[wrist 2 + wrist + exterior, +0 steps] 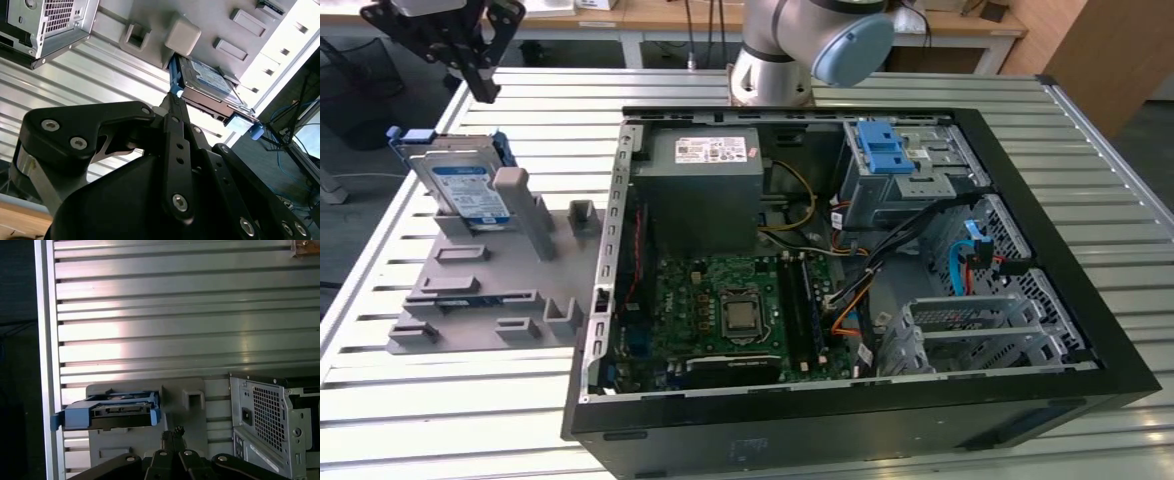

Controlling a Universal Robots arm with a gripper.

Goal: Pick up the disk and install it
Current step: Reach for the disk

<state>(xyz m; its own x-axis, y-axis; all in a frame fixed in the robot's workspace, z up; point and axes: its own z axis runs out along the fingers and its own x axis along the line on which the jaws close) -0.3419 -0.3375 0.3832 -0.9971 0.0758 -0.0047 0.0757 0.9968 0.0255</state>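
Nearest the exterior camera sat the open computer case (pixel 854 420), lying flat on the slatted metal tabletop (pixel 454 410) with its side off. Inside it, there was the green motherboard (pixel 734 305), and towards the exterior view's right an unfilled metal drive cage (pixel 974 325). Out on the exterior view's left of the case lay the grey holder (pixel 487 290), a flat plate with raised blocks and slots.

A step further back, there was the disk (pixel 464 185)! It stood tilted on edge at the far end of that holder, leaning against a grey post (pixel 514 195), its white-and-blue label facing up and its blue bracket around it. The first wrist view caught the disk end-on (pixel 120 410), blue frame wrapping the dark edge, seated in the holder (pixel 185 395) beside a corner of the case (pixel 270 420). In the second wrist view the disk (pixel 210 80) showed its label, just past the tip of the jaws.

Further back inside the case sat the grey power supply box (pixel 707 180) with its white sticker, and a blue ribbed latch (pixel 883 150) on top of the far drive bay.

And at the back, the arm's base (pixel 781 60) stood behind the case, while the jaws hung above the tabletop's far corner on the exterior view's left. They were up above the disk and apart from it. Jaws together, nothing gripped between them.
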